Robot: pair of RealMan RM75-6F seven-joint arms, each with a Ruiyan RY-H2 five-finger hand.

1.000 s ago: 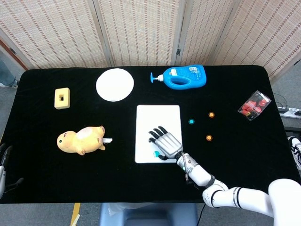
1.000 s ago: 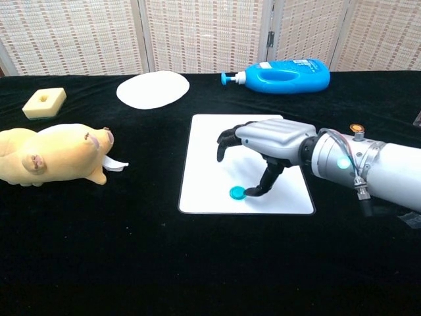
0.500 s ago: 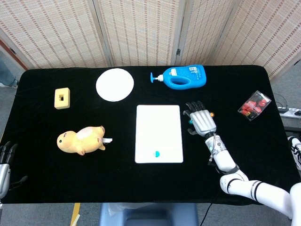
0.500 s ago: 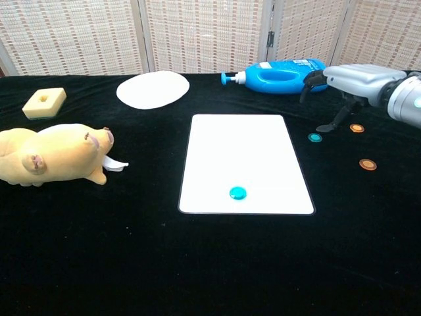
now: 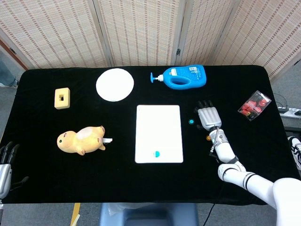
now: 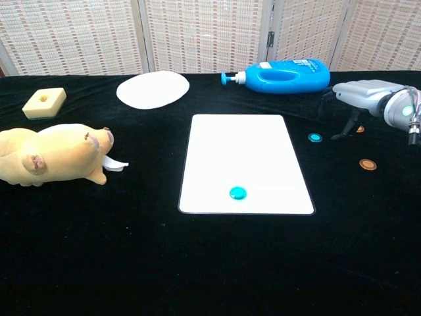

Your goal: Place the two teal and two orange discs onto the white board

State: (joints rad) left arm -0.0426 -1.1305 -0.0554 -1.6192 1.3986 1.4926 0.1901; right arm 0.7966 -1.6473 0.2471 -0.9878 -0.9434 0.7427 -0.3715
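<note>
Hiding far orange disc (image 6: 360,129): right hand (image 5: 208,117)

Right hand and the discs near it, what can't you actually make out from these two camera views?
- Far orange disc: head view, hidden under the right hand; chest view, partly behind a finger.
- Whether the hand touches that disc: too small to tell in either view.
- Near orange disc: head view, partly covered by the forearm.
- Left hand: cut off by the head view's left edge; grip unreadable.
- Bottle label: too small to read.
</note>
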